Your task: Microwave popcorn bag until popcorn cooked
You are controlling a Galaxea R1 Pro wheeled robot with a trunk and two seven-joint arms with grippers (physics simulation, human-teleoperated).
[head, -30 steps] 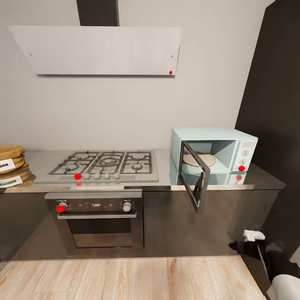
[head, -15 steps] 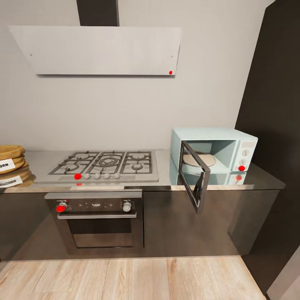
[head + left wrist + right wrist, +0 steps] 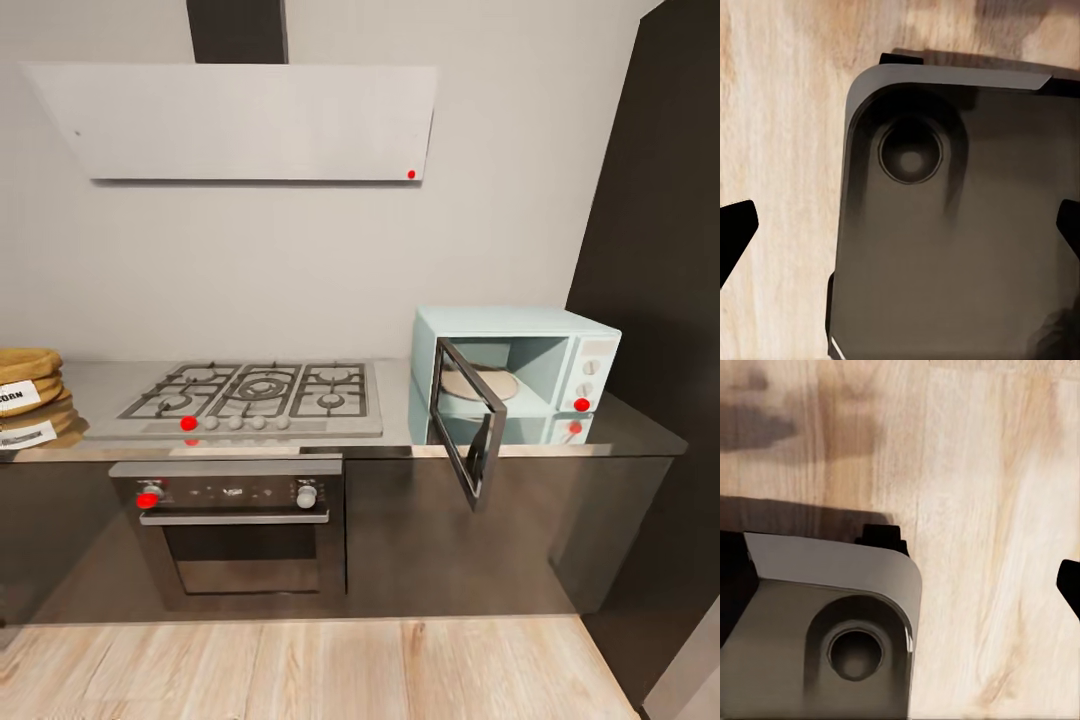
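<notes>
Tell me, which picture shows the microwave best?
The head view: the microwave sits on the countertop, door open, round plate visible inside. Both wrist views look down at wooden floor and the robot's dark base instead.

one microwave [image 3: 515, 375], one popcorn bag [image 3: 28, 395]

Head camera faces the microwave [image 3: 515, 375] and hob [image 3: 250, 395] from a few steps back, looking slightly down. Both wrist cameras look straight down, close over the robot base [image 3: 960, 225] and wooden floor [image 3: 982, 510], which they share.
</notes>
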